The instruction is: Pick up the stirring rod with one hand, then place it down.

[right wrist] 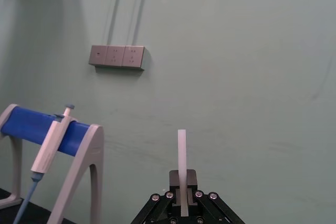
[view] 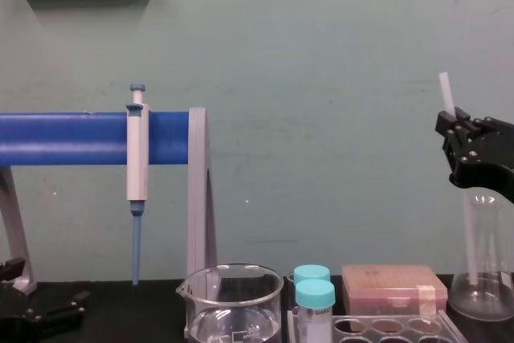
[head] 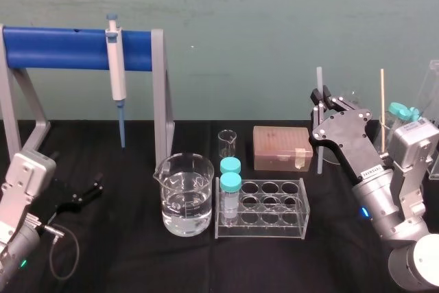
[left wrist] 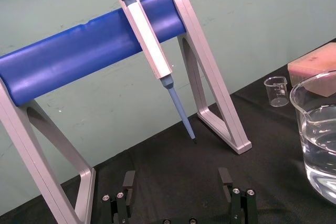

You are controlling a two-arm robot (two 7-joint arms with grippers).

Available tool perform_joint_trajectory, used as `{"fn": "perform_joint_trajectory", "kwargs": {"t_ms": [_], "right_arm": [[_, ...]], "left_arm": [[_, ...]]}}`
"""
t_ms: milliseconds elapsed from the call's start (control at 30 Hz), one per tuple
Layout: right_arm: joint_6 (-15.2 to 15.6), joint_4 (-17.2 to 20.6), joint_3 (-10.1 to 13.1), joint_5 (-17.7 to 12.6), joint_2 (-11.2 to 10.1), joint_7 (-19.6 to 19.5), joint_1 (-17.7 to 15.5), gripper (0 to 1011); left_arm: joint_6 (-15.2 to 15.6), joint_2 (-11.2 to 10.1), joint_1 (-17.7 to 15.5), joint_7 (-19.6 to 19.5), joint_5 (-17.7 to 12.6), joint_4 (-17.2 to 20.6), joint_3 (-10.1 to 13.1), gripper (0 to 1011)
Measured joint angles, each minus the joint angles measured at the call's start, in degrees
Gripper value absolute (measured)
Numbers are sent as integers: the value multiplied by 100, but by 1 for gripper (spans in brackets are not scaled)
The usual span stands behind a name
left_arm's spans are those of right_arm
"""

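**A:** Head view first. What do we find at the right side?

**B:** We see the right gripper (head: 321, 104) up above the black table (head: 329, 252), its fingers clenched on the stirring rod (head: 319, 79). The rod stands upright. A short end rises above the fingertips and the longer part hangs below them. The left gripper (head: 77, 193) sits low at the left, with its fingers spread and nothing between them.

**A:** And the left wrist view?

**B:** We see the two left fingers apart, with bare black tabletop between them. Well beyond them the pipette (left wrist: 149, 40) hangs from the blue bar (left wrist: 73, 59) of a grey stand (left wrist: 210, 77). A beaker (left wrist: 315, 93) of water stands off to one side of the fingers.

**A:** The right wrist view?

**B:** The rod is pinched squarely between the right fingertips and juts straight out past them, against the green wall (right wrist: 236, 51).

**A:** Lastly, the chest view?

**B:** We see the rod's blunt top just above the right fingers, leaning slightly. Its lower length runs down below them across a glass flask (view: 482, 287) — whether it passes in front of the flask or behind it, we cannot tell.
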State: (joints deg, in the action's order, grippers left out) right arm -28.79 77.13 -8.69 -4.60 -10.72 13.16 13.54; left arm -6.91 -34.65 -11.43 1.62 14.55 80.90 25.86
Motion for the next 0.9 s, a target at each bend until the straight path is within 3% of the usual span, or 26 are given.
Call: {"fn": "perform_joint_trajectory", "kwargs": {"t_ms": [500, 900], "right_arm": [[-77, -709, -62, -464, 69, 779, 401, 66], [-122, -912, -236, -630, 81, 1078, 532, 66]], "left_arm": [[0, 0, 0, 0, 0, 0, 0, 1000], [0, 0, 0, 0, 0, 0, 0, 1000]]}}
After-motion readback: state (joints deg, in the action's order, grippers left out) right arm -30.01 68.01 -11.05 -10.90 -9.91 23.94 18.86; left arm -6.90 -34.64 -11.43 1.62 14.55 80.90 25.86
